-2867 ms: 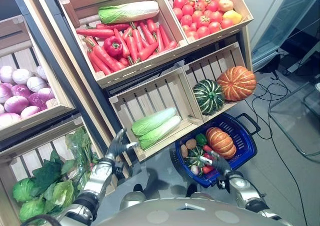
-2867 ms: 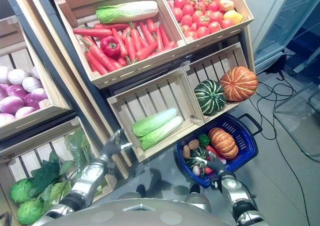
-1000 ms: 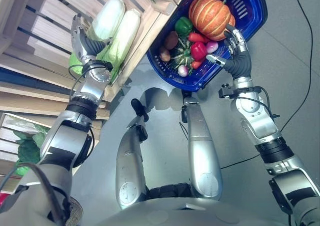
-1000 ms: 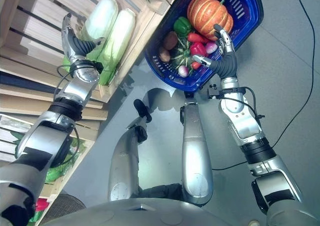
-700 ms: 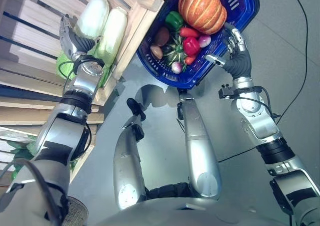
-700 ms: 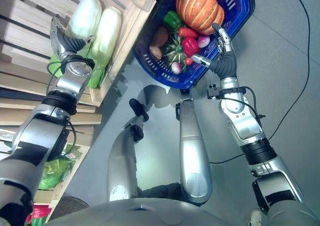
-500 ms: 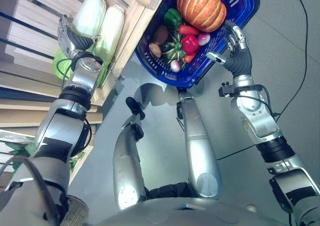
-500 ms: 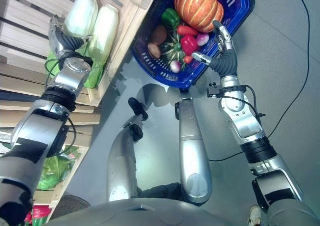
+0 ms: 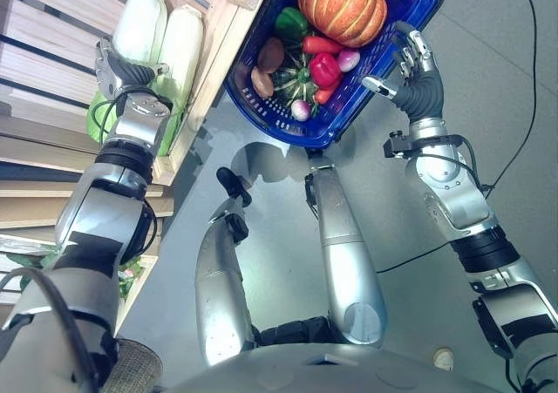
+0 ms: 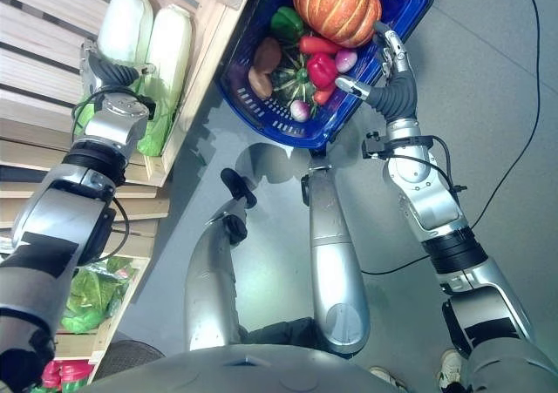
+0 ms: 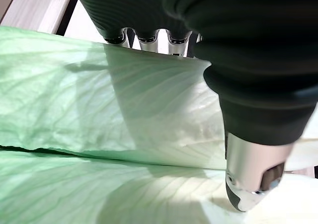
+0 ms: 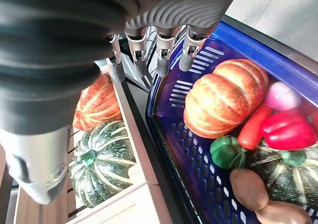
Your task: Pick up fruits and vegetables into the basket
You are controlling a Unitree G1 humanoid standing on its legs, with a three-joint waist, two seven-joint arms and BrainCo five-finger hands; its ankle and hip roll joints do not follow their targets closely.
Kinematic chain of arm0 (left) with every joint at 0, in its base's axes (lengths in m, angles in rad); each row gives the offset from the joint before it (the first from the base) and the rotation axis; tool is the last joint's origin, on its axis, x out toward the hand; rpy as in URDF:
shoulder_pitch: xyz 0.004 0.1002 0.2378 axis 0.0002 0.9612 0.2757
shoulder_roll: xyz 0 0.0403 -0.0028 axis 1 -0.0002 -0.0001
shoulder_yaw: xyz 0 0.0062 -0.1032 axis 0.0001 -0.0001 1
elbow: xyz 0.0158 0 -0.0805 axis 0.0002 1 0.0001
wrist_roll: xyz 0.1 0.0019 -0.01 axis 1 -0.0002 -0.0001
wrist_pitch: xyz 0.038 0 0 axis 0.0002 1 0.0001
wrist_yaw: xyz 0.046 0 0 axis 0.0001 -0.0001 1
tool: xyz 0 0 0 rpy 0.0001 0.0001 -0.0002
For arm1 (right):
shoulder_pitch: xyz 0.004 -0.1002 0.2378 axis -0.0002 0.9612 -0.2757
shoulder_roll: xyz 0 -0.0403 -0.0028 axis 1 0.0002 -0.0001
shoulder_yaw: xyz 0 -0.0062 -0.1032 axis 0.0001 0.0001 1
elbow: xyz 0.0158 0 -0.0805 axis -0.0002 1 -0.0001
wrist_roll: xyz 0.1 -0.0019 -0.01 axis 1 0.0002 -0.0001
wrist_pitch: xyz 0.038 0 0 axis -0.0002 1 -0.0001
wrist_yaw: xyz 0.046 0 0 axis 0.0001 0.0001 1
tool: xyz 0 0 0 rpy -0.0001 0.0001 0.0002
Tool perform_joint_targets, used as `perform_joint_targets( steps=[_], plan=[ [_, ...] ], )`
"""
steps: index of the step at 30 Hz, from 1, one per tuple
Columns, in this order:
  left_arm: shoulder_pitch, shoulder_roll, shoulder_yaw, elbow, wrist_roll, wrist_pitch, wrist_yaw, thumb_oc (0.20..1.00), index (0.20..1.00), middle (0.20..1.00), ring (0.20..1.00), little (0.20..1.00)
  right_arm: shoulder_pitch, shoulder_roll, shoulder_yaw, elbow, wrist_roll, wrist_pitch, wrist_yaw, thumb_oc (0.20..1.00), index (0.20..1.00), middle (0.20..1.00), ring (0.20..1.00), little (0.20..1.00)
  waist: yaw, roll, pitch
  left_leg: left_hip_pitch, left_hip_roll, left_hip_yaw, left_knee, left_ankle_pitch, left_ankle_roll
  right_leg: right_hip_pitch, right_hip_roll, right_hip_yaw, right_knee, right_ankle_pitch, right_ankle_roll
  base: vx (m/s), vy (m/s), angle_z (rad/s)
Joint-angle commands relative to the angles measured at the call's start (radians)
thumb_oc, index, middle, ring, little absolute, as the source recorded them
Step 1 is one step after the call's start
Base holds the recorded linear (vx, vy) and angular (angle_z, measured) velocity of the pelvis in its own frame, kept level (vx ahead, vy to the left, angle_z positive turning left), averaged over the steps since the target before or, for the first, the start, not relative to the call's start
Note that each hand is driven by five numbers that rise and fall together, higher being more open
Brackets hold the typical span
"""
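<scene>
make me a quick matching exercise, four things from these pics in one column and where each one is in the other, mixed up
Things:
1. orange pumpkin
2. napa cabbages
3. left robot hand
4. right robot hand

Places:
A. in the wooden crate
B. at the blue basket's outer rim, fingers open
C. in the blue basket
D. reaching onto a cabbage

Pairs: 1-C, 2-A, 3-D, 4-B
</scene>
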Motion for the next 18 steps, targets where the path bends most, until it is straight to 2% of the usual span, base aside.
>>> perform_joint_targets(
  steps=[1,6,9,10,18],
  plan=[
    [0.069,0.035,0.001,0.166,-0.049,0.116,-0.108,1.000,1.000,1.000,1.000,1.000,0.015,0.008,-0.008,-0.061,0.020,-0.029,-0.003,1.000,1.000,1.000,1.000,1.000,-0.034,-0.033,-0.025,-0.099,-0.006,0.005,0.094,-0.027,0.005,0.008,0.032,0.000,0.000,-0.042,0.045,0.02,-0.003,-0.04],
    [0.080,0.043,-0.011,0.194,-0.004,0.186,-0.146,1.000,1.000,1.000,1.000,1.000,0.014,-0.002,-0.008,-0.060,0.027,-0.035,0.002,1.000,1.000,1.000,1.000,1.000,-0.033,-0.036,-0.025,-0.103,-0.005,0.004,0.098,-0.029,0.006,0.003,0.035,-0.001,0.005,-0.043,0.043,0.01,0.000,-0.07],
    [0.083,0.047,-0.018,0.207,0.028,0.210,-0.153,0.344,0.344,0.344,0.344,0.344,0.015,-0.007,-0.009,-0.064,0.028,-0.036,0.003,1.000,1.000,1.000,1.000,1.000,-0.033,-0.037,-0.025,-0.104,-0.005,0.001,0.099,-0.028,0.006,0.002,0.035,-0.002,0.006,-0.043,0.041,0.00,0.000,-0.05],
    [0.083,0.047,-0.022,0.212,0.035,0.217,-0.157,0.200,0.200,0.200,0.200,0.200,0.016,-0.008,-0.008,-0.065,0.026,-0.036,0.002,1.000,1.000,1.000,1.000,1.000,-0.033,-0.037,-0.025,-0.103,-0.005,0.001,0.099,-0.028,0.005,0.003,0.035,-0.002,0.006,-0.043,0.041,0.00,0.009,-0.04],
    [0.114,0.029,-0.010,0.216,-0.032,0.168,-0.173,0.200,0.200,0.200,0.200,0.200,0.029,0.000,-0.007,-0.081,0.016,-0.047,0.005,1.000,1.000,1.000,1.000,1.000,-0.032,-0.038,-0.025,-0.082,-0.009,-0.003,0.089,-0.028,0.006,0.023,0.034,-0.001,0.000,-0.047,0.038,0.00,0.004,-0.01]
  ],
)
